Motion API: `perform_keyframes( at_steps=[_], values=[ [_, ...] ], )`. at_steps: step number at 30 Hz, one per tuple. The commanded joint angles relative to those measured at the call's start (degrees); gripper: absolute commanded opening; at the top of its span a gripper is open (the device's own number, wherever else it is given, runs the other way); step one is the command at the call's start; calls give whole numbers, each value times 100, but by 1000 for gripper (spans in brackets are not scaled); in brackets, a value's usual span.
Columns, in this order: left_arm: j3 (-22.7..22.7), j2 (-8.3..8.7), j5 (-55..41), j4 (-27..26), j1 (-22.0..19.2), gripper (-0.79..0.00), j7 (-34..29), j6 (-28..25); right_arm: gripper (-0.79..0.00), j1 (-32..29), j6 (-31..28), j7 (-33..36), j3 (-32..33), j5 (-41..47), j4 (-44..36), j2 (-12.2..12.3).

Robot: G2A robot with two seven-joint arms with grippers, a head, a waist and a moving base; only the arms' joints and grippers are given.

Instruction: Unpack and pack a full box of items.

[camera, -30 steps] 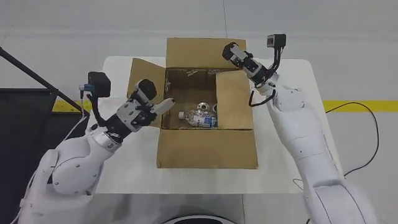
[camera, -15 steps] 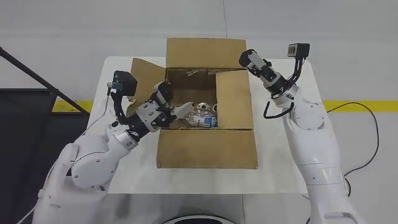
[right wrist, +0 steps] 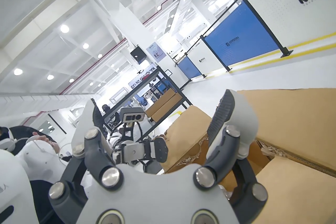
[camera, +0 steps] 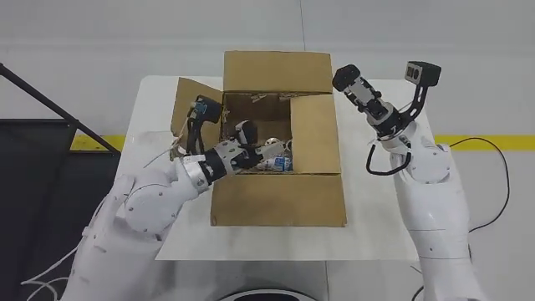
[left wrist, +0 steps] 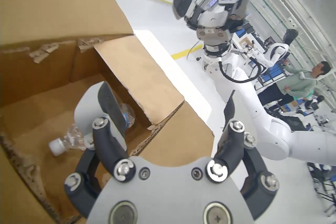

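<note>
Cardboard box [camera: 276,205] at the middle of the worktop [camera: 376,217]. Flaps at 12 and 9 o'clock turned outward, flap at 3 o'clock folded in over part of the opening.

Clear plastic bottle [camera: 272,163], white-capped, lying on its side on the box floor [left wrist: 65,142]. Other small items beside it toward 3 o'clock, too small to name.

Left gripper [camera: 251,145]: a second ago outside the 9 o'clock wall, since carried over that wall and now over the opening, well above the bottle. Fingers spread wide [left wrist: 168,96], nothing between them, no contact with the bottle yet as far as visible.

Right gripper [camera: 344,78]: a second ago at the box's far corner by the 3 o'clock flap, since drawn back toward 2 o'clock, now clear of the cardboard. Also spread and empty [right wrist: 158,101].

Reading of the change: unpacking under way, left arm reaching across the box toward the folded-in flap, right arm pulled aside to leave room. Probably next: carry on over the opening to the 3 o'clock flap. Likely risks when the bottle is picked later: thin plastic crushing or rolling under the pinch, and the inward flap crowding the lift path.
</note>
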Motion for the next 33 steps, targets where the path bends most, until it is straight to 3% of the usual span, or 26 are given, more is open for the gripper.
perform_keyframes(
  at_steps=[1, 5, 10, 17, 25, 33],
  values=[
    [330, -59, -389, 439, -416, 0, -319, 354, 0, -151, -114, 111, 181, 13, -149, 53],
    [878, -191, -807, 1294, -1159, 0, -718, 718, 0, -500, -185, 240, 521, 66, -469, 153],
    [1413, -381, -1353, 2195, -1814, 0, -759, 910, 0, -834, -146, 275, 781, 89, -783, 240],
    [1893, -596, -1769, 3021, -2325, 0, -645, 859, 0, -1019, -115, 184, 873, 109, -993, 309],
    [2025, -715, -2071, 3272, -2477, 0, -530, 652, 0, -1056, -102, 40, 831, 74, -1028, 362],
    [1801, -694, -2139, 2880, -2439, 0, -558, 668, 0, -1085, -137, -130, 802, 35, -1066, 410]
  ],
)
